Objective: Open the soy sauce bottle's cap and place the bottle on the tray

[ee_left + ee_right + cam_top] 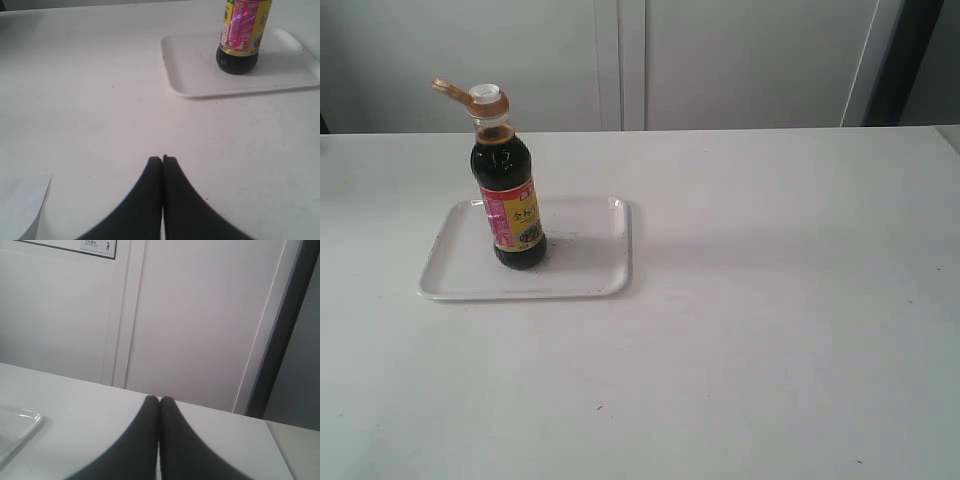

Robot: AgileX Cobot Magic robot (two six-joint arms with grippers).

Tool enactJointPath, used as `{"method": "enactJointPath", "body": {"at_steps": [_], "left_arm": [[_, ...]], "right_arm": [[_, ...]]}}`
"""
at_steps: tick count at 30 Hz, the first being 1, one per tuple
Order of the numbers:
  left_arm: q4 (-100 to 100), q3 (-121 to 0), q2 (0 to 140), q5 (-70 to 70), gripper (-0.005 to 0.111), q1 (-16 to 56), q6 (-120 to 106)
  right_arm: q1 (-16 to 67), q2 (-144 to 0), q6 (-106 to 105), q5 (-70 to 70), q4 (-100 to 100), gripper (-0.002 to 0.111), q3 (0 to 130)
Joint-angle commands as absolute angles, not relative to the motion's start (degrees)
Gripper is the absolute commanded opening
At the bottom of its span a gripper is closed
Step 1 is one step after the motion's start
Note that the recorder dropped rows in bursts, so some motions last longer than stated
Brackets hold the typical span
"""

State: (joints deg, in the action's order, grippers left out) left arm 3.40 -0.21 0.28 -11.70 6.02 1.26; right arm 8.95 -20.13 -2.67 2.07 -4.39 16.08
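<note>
Left tool: low over the surface, closed, empty. Right tool: closed, empty. Soy sauce bottle: upright on tray, cap open.

Left gripper: two matte black fingers, smooth, broad at base and curving to narrow rounded tips. Right gripper: same matte black, same curved taper, no visible screws, cables or markings.
</note>
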Motion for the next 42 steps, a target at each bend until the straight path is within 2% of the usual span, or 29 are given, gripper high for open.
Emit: {"method": "enactJointPath", "body": {"at_steps": [1,13,28,42], "left_arm": [[4.1,0.0,0.0,-11.5,0.0,5.8,1.3],[4.1,0.0,0.0,-11.5,0.0,5.8,1.3],[4.1,0.0,0.0,-11.5,0.0,5.8,1.3],[4.1,0.0,0.0,-11.5,0.0,5.8,1.3]], "right_arm": [[8.6,-20.0,-2.8,2.9,-4.2,0.0,15.9],[8.6,-17.2,-3.1,0.8,-4.5,0.0,15.1],[8.6,-1.4,-4.3,-0.3,3.1,0.0,0.0],[8.5,0.0,-4.3,-8.3,2.8,0.0,0.0]]}}
